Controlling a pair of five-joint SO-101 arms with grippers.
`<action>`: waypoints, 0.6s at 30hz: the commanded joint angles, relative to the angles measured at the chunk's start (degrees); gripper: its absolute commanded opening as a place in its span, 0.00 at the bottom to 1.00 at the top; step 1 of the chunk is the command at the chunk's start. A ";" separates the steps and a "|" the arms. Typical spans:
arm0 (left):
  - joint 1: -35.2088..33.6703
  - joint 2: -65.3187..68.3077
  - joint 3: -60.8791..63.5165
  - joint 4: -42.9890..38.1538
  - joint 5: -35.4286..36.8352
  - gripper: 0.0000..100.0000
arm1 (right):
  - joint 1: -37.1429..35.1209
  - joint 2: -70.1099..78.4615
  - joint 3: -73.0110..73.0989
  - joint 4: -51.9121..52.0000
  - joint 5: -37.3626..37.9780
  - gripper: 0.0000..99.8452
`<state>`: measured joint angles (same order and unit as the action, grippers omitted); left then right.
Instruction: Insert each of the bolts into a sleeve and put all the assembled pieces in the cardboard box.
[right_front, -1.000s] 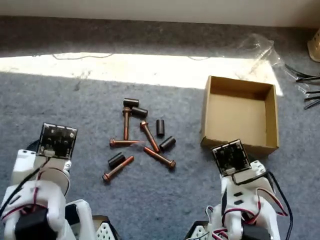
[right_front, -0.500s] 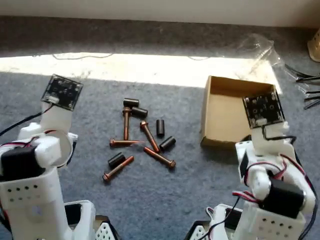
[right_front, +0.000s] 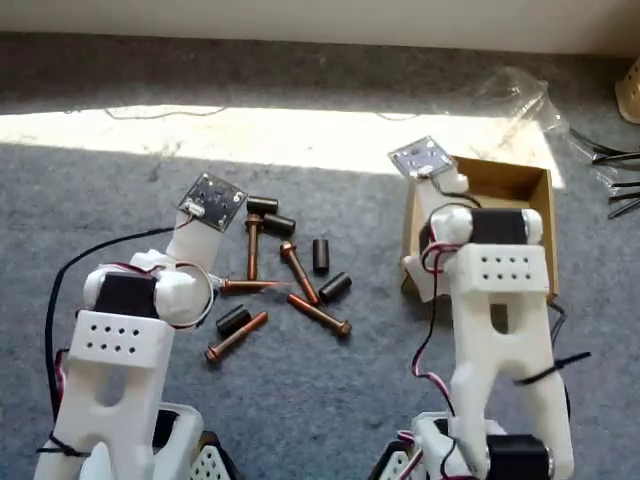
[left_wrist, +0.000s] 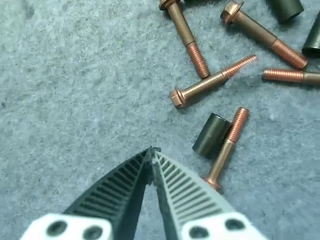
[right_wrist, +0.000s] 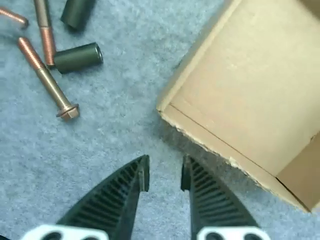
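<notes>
Several copper bolts and black sleeves lie scattered on the grey carpet, left of the open cardboard box. My left arm hangs over the left edge of the pile. Its gripper is shut and holds nothing, above bare carpet a short way from a sleeve that lies against a bolt. My right arm is over the box's left wall. Its gripper stands open by a narrow gap, above carpet beside a box corner, with a bolt and a sleeve nearby.
A clear plastic bag lies behind the box, and black cable ties lie at the right edge. A sunlit strip crosses the carpet behind the pile. Bare carpet lies in front of the bolts.
Both arms have unfolded from their folded pose at the front and swung forward. The left one went toward the bolt pile, the right one toward the box's left side.
</notes>
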<state>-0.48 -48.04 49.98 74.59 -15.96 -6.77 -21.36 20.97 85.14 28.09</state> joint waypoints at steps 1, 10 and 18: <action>0.84 0.04 4.62 -7.82 -0.44 0.01 | -3.82 6.55 -8.13 0.31 -1.58 0.15; -7.69 -0.04 12.26 -18.29 1.93 0.01 | -12.79 20.88 -21.67 0.40 -19.34 0.15; -12.09 -0.04 14.81 -22.59 6.07 0.01 | -20.35 33.01 -29.67 -0.22 -35.60 0.15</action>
<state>-11.38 -47.96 65.19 53.41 -10.59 -24.62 10.46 -3.91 85.05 -0.75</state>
